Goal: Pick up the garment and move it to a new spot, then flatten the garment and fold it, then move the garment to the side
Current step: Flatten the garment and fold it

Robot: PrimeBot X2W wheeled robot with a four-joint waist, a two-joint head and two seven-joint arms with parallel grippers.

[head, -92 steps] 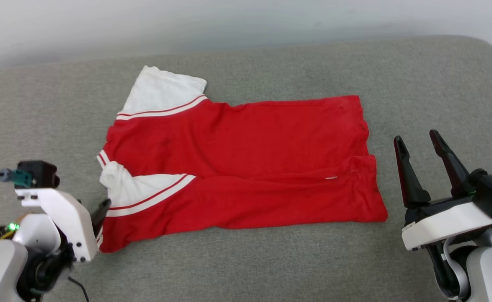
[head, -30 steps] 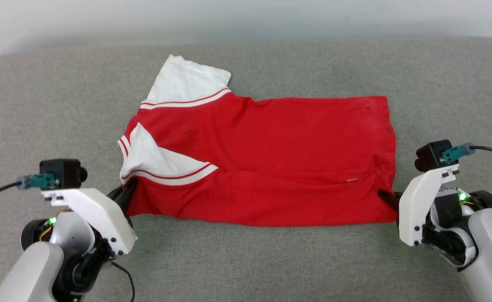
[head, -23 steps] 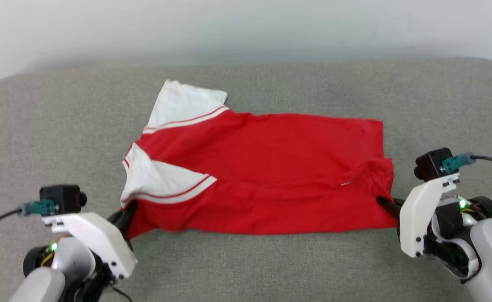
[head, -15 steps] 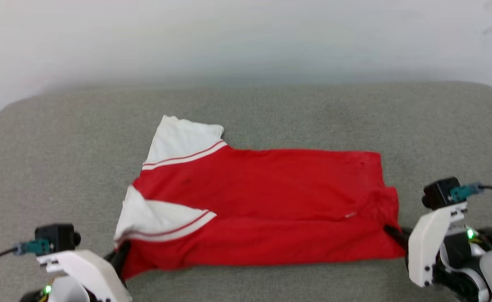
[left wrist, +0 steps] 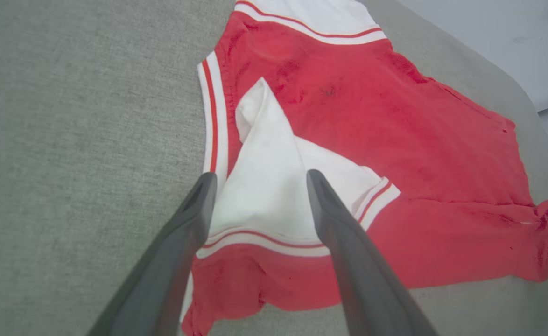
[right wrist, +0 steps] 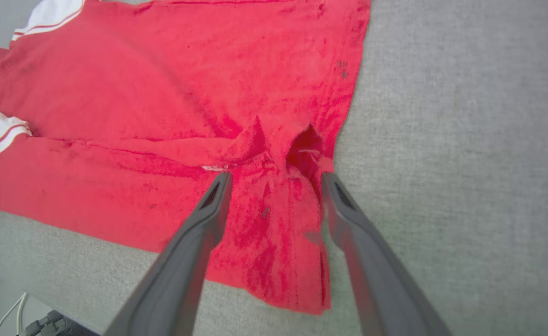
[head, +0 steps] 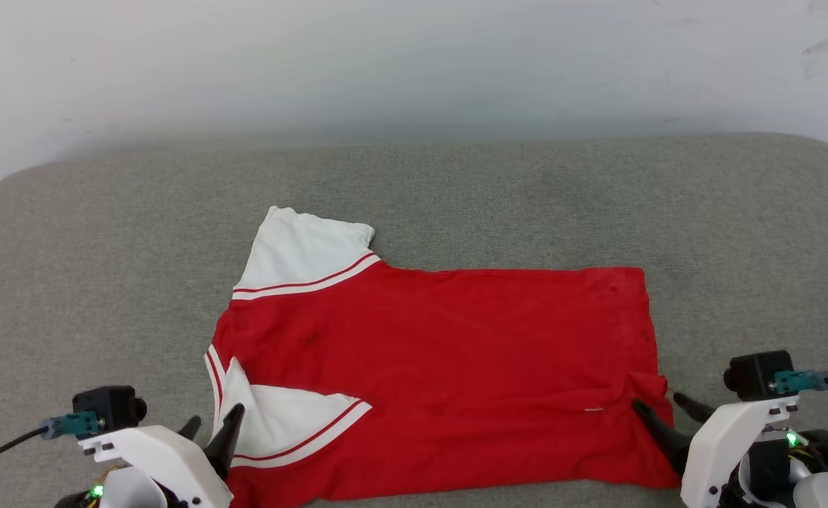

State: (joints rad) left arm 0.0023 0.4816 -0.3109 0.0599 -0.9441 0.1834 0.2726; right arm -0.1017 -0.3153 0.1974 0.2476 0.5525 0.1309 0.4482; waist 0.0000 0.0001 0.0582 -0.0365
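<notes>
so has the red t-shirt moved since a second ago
Yes. The T-shirt has been dragged toward the robot: the gap between it and the far edge of the grey cushion is wider.

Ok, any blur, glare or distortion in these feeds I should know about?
Head view: soft even light, no glare, garment sharp. Left wrist view: wide-angle stretch, left gripper slightly soft up close. Right wrist view: red looks blotchy, oversaturated; right gripper soft too.

The left claw [left wrist: 261, 175], fingers spread, hangs over the garment's [left wrist: 395, 140] white sleeve [left wrist: 274, 154].
</notes>
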